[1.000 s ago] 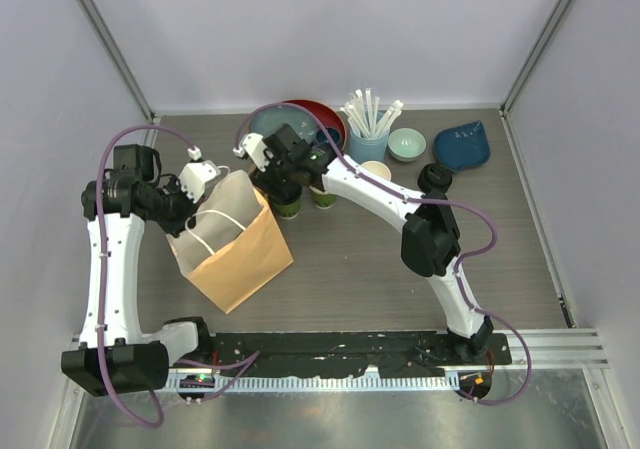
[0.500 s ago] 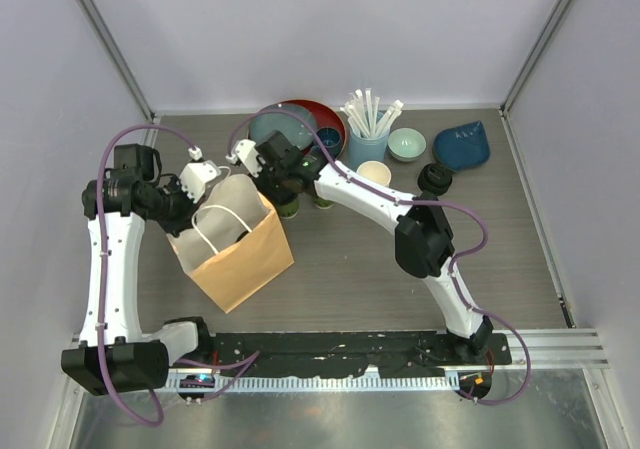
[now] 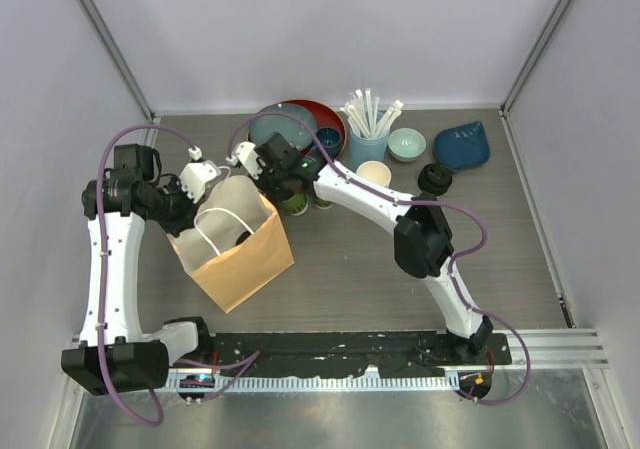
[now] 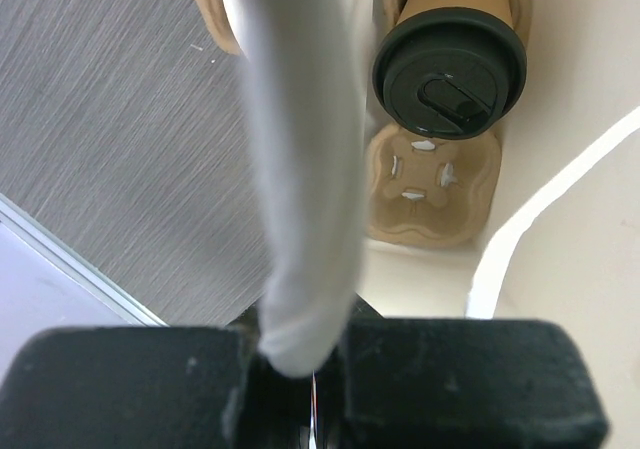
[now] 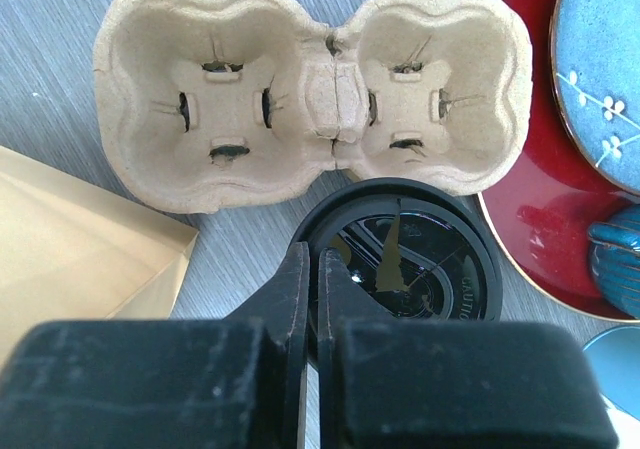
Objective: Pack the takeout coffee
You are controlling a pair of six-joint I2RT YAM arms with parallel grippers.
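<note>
A brown paper bag [image 3: 240,259] with white loop handles stood open on the grey wood-grain table [image 3: 340,269], left of centre. The left gripper [image 3: 208,187] met the bag's far rim; how its jaws stood could not be made out from above. The right gripper [image 3: 280,177] hung over a green-sided paper cup with a round black lid [image 3: 294,205], which stood just beside the bag's far right corner. Behind them sat a red round plate [image 3: 325,117] bearing a blue-grey dish [image 3: 278,125]. To the right came a blue cup of white straws [image 3: 367,134], a pale green bowl [image 3: 407,144] and a dark blue dish [image 3: 461,146].
</note>
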